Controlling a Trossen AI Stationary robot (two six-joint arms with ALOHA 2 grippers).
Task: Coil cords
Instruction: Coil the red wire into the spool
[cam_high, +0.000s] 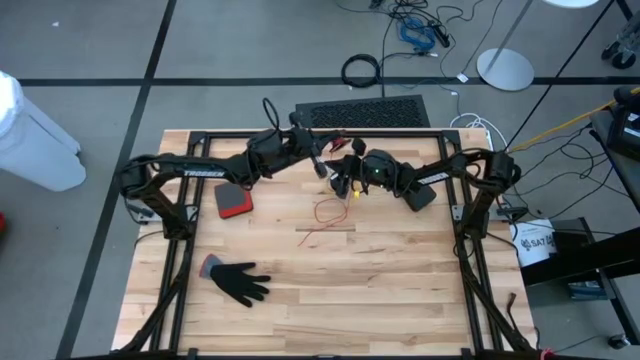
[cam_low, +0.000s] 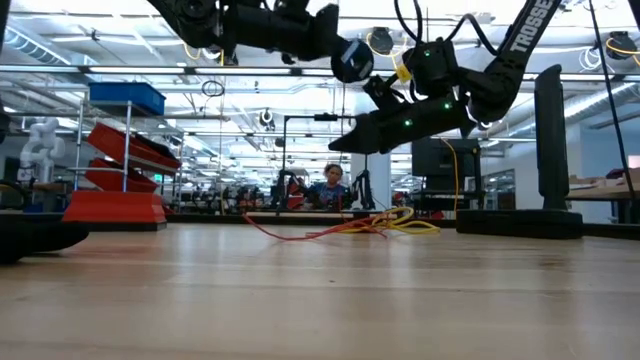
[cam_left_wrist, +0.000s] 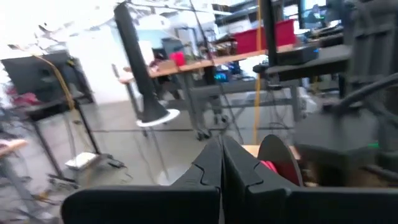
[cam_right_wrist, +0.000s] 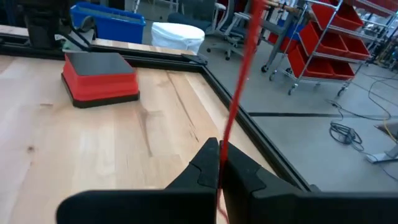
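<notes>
Both arms meet above the far middle of the wooden table (cam_high: 400, 300), raised well off the surface. The right gripper (cam_right_wrist: 219, 163) has its fingers pressed together on a thin red-orange cord (cam_right_wrist: 239, 81), which runs taut up and away from the fingertips. The rest of that cord (cam_high: 328, 213) lies in a loose tangle on the wood just below the grippers — from table height it shows red and yellow strands (cam_low: 375, 222) sprawled together. The left gripper (cam_left_wrist: 222, 163) is closed too, and I can't tell whether anything is caught between its fingers.

To coil well from here, I'd judge the right arm should keep its pinch firm and the line lightly tensioned, while the left takes the cord a little farther along and lays even loops — slack gathered slowly, so the tangle on the table feeds out without snagging. A second, black cord I can't pick out.

The red-and-black block (cam_high: 233, 201) and the black glove (cam_high: 240, 280) sit nearer the left side, well apart from the work.
</notes>
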